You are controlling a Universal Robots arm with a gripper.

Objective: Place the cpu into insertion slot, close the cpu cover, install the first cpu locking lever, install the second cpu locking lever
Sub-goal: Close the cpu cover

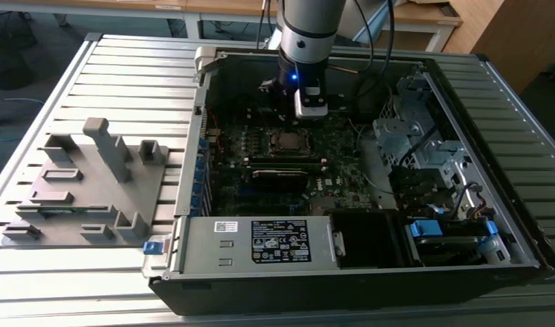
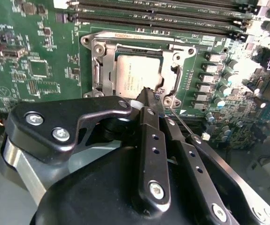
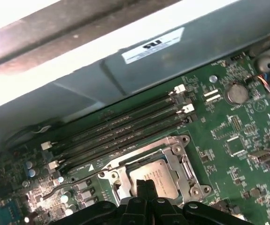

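The cpu lies flat in the insertion slot, its silver-grey top showing through the window of the cpu cover, which lies down over it. In both wrist views my gripper is shut, its two black fingers pressed together with nothing seen between them. The tips sit at the socket's edge, just over the cpu and the cover's rim. A thin metal locking lever runs out from the socket corner beside the fingers. In the exterior view the gripper hangs just above the cpu inside the open computer case.
Long black memory slots run along one side of the socket, and capacitors crowd another. Case walls and a metal drive cage hem in the board. A grey fixture plate lies on the table at the exterior view's left.
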